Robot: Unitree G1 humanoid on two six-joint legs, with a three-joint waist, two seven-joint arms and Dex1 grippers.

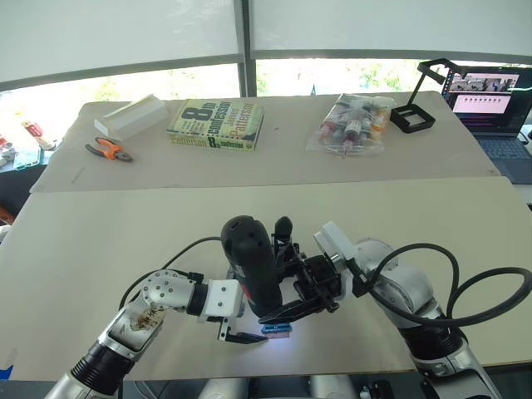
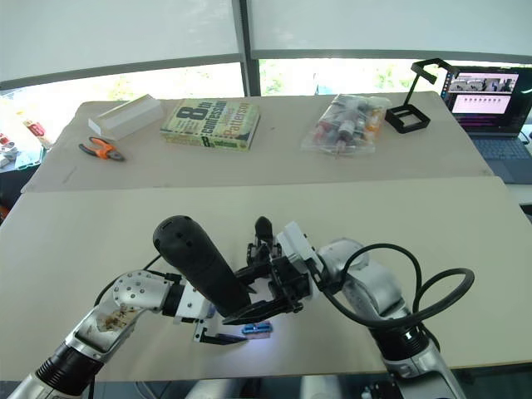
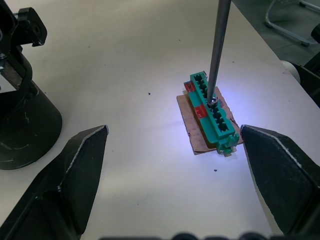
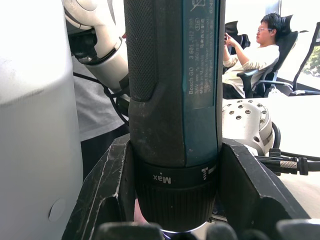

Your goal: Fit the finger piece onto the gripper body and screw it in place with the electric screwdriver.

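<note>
The right gripper (image 4: 175,220) clamps the electric screwdriver (image 1: 249,259), its silver bit standing on a small green block (image 3: 212,114) (lit from above). The left gripper (image 3: 175,165) hangs spread wide around that block, the gripper body (image 3: 22,120) standing just beside it.

"Bosch GO" and "Max" on the electric screwdriver (image 4: 172,100); "8th Confession", "Patterson" on the book (image 1: 216,125) at 12 o'clock.
</note>
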